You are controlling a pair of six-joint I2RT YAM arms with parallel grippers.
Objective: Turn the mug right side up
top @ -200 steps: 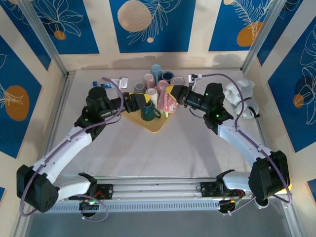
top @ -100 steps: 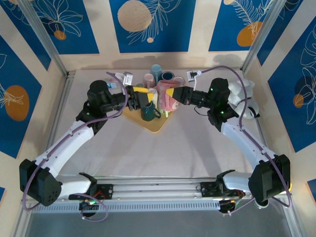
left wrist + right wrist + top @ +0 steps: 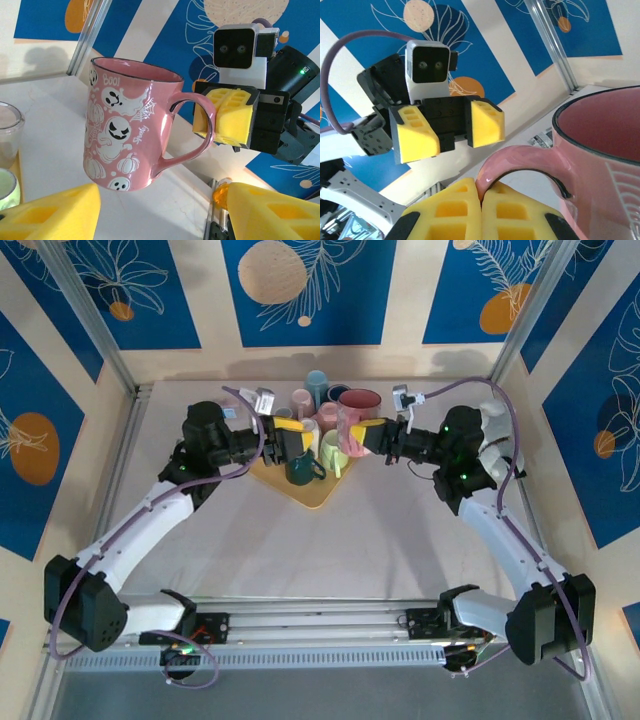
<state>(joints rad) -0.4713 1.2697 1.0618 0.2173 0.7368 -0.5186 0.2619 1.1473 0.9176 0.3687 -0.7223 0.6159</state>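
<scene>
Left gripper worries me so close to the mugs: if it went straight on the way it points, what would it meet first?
Probably the pink ghost mug, upright, held by its handle in the right gripper; depth is unclear.

In the right wrist view the pink mug (image 3: 600,150) ran off the right and bottom edges, so its body and base could not be seen. The bottom edge also cut the fingers (image 3: 455,215) of the right gripper (image 3: 481,194). The left wrist view cropped the left gripper (image 3: 160,194) at the bottom, and a clear glass (image 3: 9,125) and green mug (image 3: 6,189) at the left. From above, the white object (image 3: 497,427) behind the right arm was too indistinct to name.
</scene>
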